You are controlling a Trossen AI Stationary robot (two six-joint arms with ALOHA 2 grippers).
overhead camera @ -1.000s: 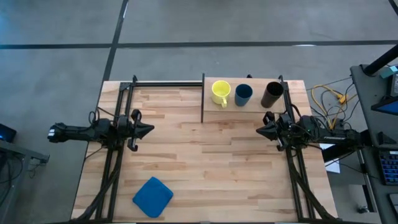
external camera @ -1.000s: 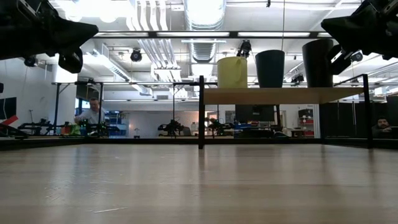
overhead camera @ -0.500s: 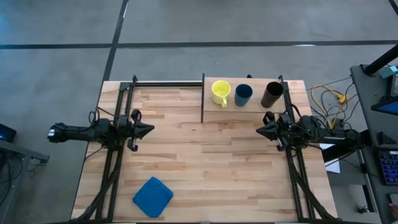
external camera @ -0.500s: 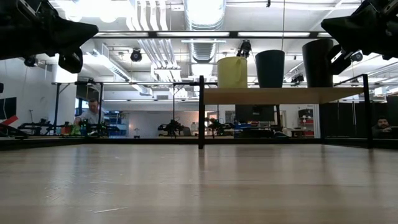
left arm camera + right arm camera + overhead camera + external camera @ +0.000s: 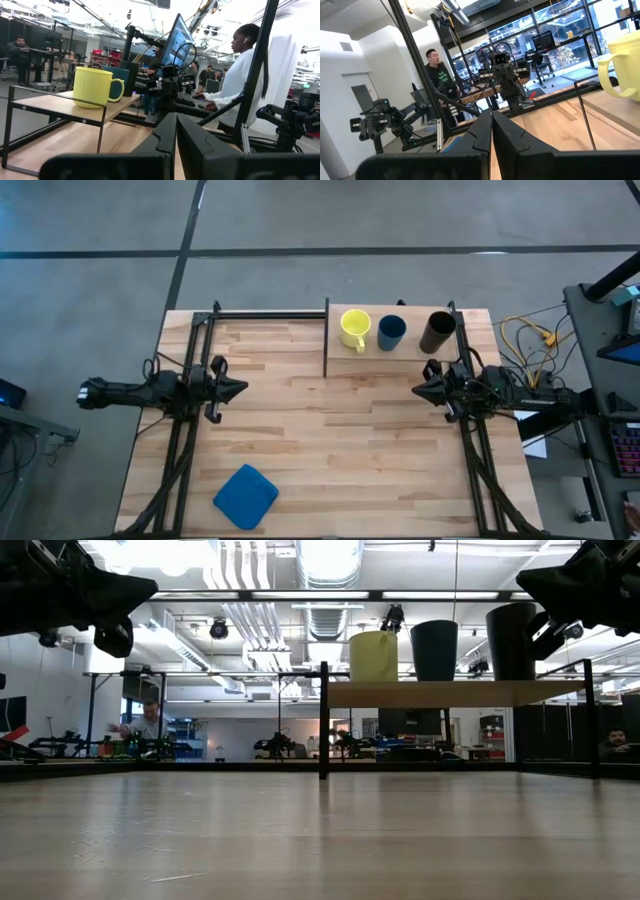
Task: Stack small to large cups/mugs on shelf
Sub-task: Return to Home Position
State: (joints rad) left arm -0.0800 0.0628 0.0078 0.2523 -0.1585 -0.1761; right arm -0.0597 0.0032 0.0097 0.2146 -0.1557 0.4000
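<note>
Mug, blue cup, black cup upright in row on shelf, apart. Left gripper over table's left side, right gripper near shelf; both narrow, fingers together, empty.

No text, label or number can be read anywhere.

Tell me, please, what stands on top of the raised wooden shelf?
On the raised wooden shelf stand, in a row, a yellow handled mug, a dark blue cup and a taller black cup. They hide the surface beneath.
</note>
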